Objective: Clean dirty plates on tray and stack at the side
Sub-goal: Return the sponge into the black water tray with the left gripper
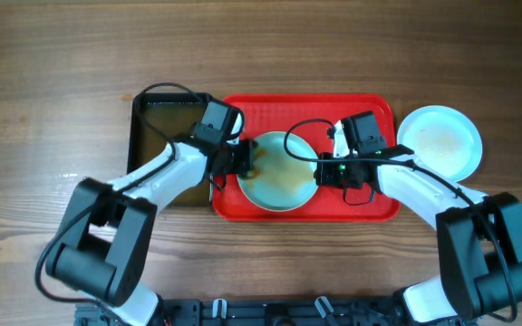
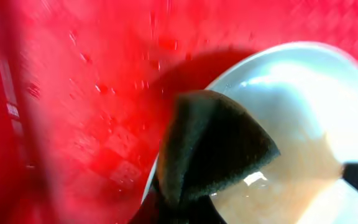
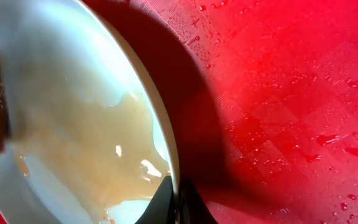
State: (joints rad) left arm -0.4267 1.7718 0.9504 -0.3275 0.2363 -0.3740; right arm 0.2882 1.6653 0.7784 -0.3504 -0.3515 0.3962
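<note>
Wooden surface (image 1: pixel 43 91), red tray (image 1: pixel 370 113) centred | plate (image 1: pixel 284 177) is seated on tray, rim pinched by right gripper (image 3: pixel 176 200); dark sponge (image 2: pixel 210 143) is clamped in left gripper (image 1: pixel 241 158), pressed on plate | risk: wet rim may be lost under sponge push; pooled sauce water (image 3: pixel 86 143) may be spilled

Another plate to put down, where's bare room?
Bare wood left of the black basin, beyond the far rim of the red tray, and right of the side plate. The tray's middle is crowded: left pincer and right pincer at the plate.
</note>
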